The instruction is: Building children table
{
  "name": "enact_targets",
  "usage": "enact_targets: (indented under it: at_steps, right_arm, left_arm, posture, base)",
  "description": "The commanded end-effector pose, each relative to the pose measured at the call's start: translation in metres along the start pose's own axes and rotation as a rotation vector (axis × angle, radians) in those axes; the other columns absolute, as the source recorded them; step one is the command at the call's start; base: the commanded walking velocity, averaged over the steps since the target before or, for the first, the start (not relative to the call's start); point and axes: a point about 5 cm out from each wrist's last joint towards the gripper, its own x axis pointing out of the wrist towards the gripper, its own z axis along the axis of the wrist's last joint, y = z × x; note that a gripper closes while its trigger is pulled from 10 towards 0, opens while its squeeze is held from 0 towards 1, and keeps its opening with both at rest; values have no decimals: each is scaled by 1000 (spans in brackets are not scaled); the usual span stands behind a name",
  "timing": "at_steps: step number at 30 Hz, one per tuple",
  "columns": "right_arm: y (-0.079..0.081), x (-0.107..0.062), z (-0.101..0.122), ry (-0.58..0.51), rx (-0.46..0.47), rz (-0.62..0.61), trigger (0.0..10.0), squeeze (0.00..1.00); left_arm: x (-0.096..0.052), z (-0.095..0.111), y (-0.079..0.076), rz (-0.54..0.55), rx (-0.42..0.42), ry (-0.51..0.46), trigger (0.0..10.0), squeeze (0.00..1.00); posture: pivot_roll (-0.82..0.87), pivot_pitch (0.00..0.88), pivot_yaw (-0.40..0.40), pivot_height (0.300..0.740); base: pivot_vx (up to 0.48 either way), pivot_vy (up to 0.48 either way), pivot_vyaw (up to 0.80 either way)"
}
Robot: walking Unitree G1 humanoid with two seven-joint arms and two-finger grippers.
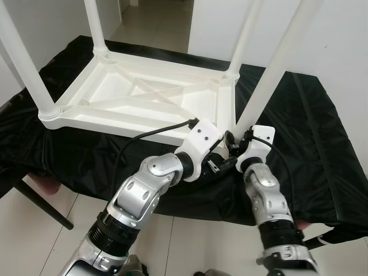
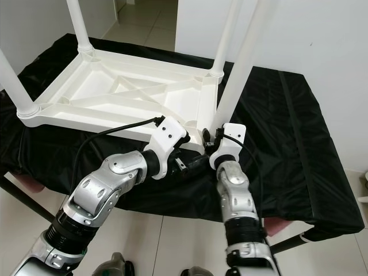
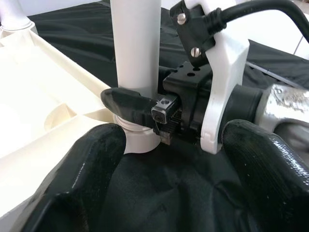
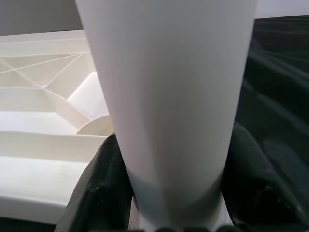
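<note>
A white children's table (image 1: 115,123) lies upside down on a black cloth. Its legs stand up, among them the near left leg (image 1: 23,63) and the far right leg (image 1: 244,34). The near right leg (image 1: 276,69) rises from the corner closest to me. My right gripper (image 1: 236,138) is shut on the base of this leg (image 4: 169,72), with a black finger (image 3: 128,102) pressed against it. My left gripper (image 1: 221,164) hangs open just in front of that corner, its fingers spread wide (image 3: 176,133) and pointing at the leg's base (image 3: 135,48), holding nothing.
The black cloth (image 1: 322,149) covers the whole work surface and hangs over its front edge. A dark slanted support leg (image 1: 43,204) shows below on the left over a pale tiled floor. A white wall (image 1: 345,34) stands behind on the right.
</note>
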Motion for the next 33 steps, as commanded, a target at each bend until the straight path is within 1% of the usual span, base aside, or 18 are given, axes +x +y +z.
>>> enact_targets:
  at_steps: [1,14,15,17,19,22,24,27,28,29,30,31,32,33]
  right_arm:
    - [-5,-5,-5,15,-2,-79,10000,0]
    - [1,-10,-6,39,15,-75,10000,0]
    - [1,-10,-5,39,35,-74,10000,1000]
    - [0,-9,-5,41,64,-34,10000,1000]
    - [-1,-9,-4,39,71,-22,10000,1000]
    - [-3,-9,-4,33,72,4,10000,1000]
    - [-9,-9,-2,25,71,81,10000,1000]
    - [-11,-9,-2,22,67,109,10000,1000]
    - [-22,-6,-1,30,54,163,10000,1000]
    - [-22,-6,-1,30,54,163,10000,1000]
    - [-28,-4,-1,26,23,195,10000,1000]
    - [-36,-1,0,25,-9,256,10000,494]
    - [-39,0,0,33,-8,291,10000,0]
    - [-42,2,0,36,-14,312,10000,0]
  left_arm:
    - [0,-1,-3,-23,-1,6,10000,0]
    - [0,-2,-5,-27,0,6,10000,0]
    - [0,-2,-5,-25,0,5,10000,0]
    - [0,-2,-5,-21,-1,5,10000,0]
    - [0,-2,-5,-20,-2,5,10000,0]
    - [0,-1,-5,-18,-3,4,10000,0]
    - [0,-1,-5,-16,-5,3,10000,0]
    - [0,-1,-5,-15,-6,3,10000,0]
    - [0,-1,-4,-11,-8,2,10000,0]
    - [0,-1,-4,-11,-8,2,10000,0]
    - [0,-1,-3,-8,-8,1,10000,0]
    - [0,0,-2,-4,-10,-1,10000,0]
    - [0,0,-2,-2,-10,-2,10000,0]
    - [0,0,-2,-1,-10,-2,10000,0]
  posture:
    - [45,3,-55,740]
    - [47,0,-60,740]
    - [49,0,-61,740]
    - [50,0,-64,740]
    - [50,0,-65,740]
    - [49,2,-65,740]
    - [46,9,-67,740]
    - [46,9,-67,740]
    - [44,13,-66,740]
    - [44,13,-66,740]
    - [44,14,-66,740]
    - [44,14,-66,740]
    - [43,16,-66,740]
    - [43,16,-66,740]
  base:
    - [0,0,0]
    - [0,0,0]
    - [0,0,0]
    - [0,0,0]
    - [0,0,0]
    - [0,0,0]
    - [0,0,0]
    - [0,0,0]
    - [0,0,0]
    - [0,0,0]
    - [0,0,0]
    - [0,0,0]
    - [0,0,0]
    - [0,0,0]
